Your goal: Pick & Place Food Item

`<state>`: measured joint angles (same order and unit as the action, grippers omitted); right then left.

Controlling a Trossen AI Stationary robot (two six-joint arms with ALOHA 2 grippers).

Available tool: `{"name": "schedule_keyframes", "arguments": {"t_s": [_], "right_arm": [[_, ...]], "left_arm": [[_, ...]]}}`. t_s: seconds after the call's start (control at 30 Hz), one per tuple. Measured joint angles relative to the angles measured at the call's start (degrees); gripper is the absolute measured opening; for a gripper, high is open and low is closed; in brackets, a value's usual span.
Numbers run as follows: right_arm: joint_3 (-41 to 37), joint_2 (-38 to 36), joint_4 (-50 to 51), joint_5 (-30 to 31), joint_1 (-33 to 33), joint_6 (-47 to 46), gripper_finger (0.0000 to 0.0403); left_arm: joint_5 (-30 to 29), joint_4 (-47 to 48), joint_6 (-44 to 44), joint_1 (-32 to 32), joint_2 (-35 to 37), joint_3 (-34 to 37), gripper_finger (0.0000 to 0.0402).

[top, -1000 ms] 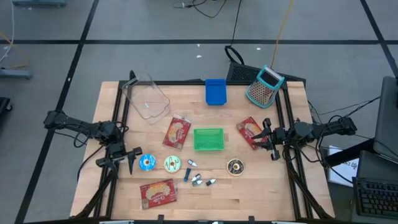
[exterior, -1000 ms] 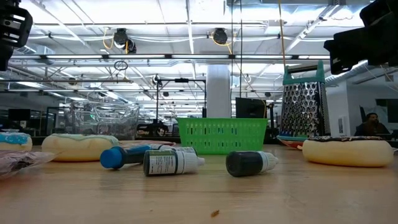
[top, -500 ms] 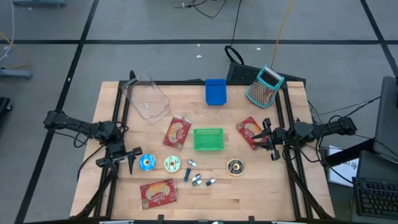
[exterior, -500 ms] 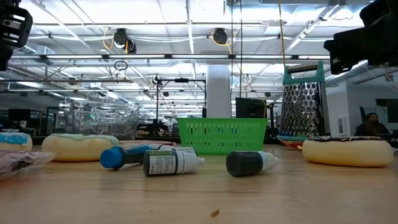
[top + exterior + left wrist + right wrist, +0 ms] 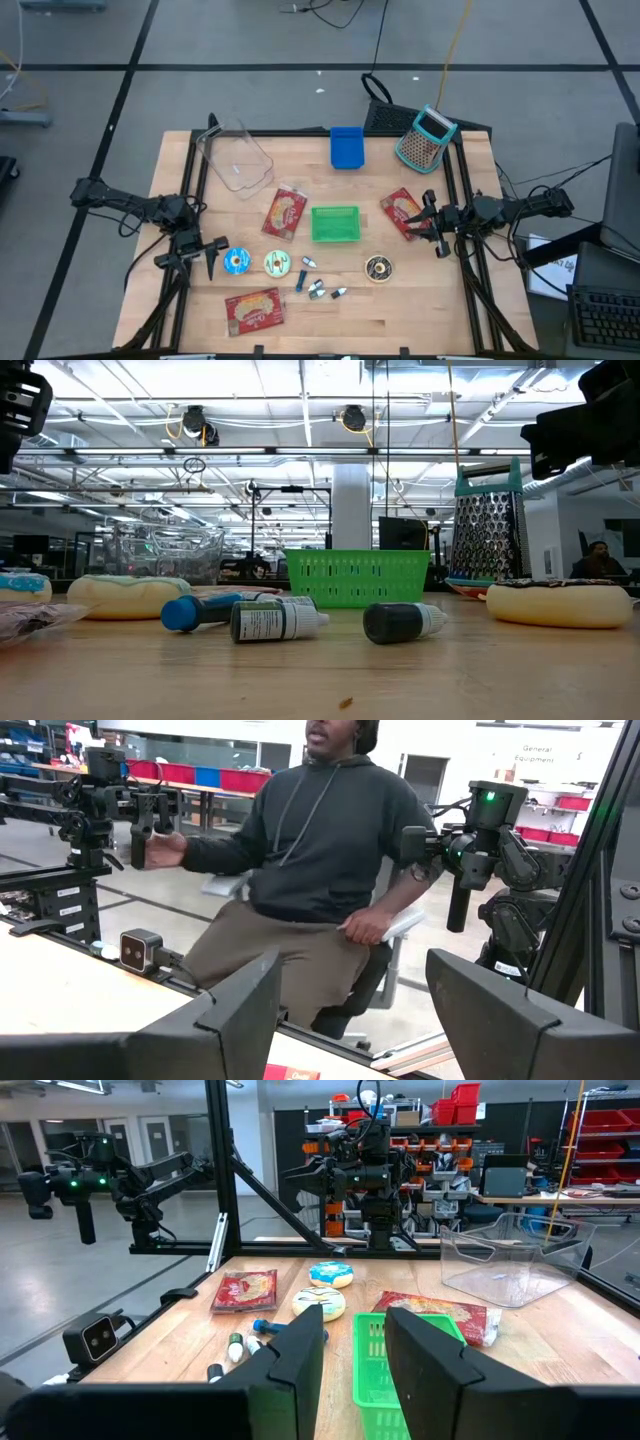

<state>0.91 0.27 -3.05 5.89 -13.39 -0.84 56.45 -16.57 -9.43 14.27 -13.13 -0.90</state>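
Your left gripper (image 5: 203, 258) and right gripper (image 5: 432, 222) wait at opposite table edges, fingers parted and holding nothing, while the red snack packet (image 5: 284, 213) lies just beside the green basket (image 5: 335, 224) (nothing inside, nothing yet picked).

Grey floor (image 5: 250, 90), ceiling lights (image 5: 300, 405), seated person (image 5: 310, 870).

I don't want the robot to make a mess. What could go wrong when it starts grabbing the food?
The little bottles lie loose, close to the donuts, so a reaching claw might roll them away. The right claw hangs right beside a red snack packet and could nudge it out of place.
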Motion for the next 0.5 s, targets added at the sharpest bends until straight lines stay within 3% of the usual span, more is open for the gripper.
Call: {"name": "schedule_keyframes", "arguments": {"t_s": [0.1, 0.2, 0.3, 0.5], "right_arm": [[0.0, 0.0, 0.0, 0.2, 0.0, 1.6, 0.0102], [0.0, 0.0, -1.0, 4.4, 0.3, 11.9, 0.0102], [0.0, 0.0, -3.3, 4.5, 0.3, 16.4, 0.0102], [0.0, 0.0, -10.8, 4.4, 0.3, 11.3, 0.0102]], "left_arm": [[0.0, 0.0, 0.0, 0.0, 0.0, 0.0, 0.0253], [0.0, 0.0, 0.0, 0.0, 0.0, 0.0, 0.0253], [0.0, 0.0, 0.0, 0.0, 0.0, 0.0, 0.0253], [0.0, 0.0, 0.0, 0.0, 0.0, 0.0, 0.0253]]}}
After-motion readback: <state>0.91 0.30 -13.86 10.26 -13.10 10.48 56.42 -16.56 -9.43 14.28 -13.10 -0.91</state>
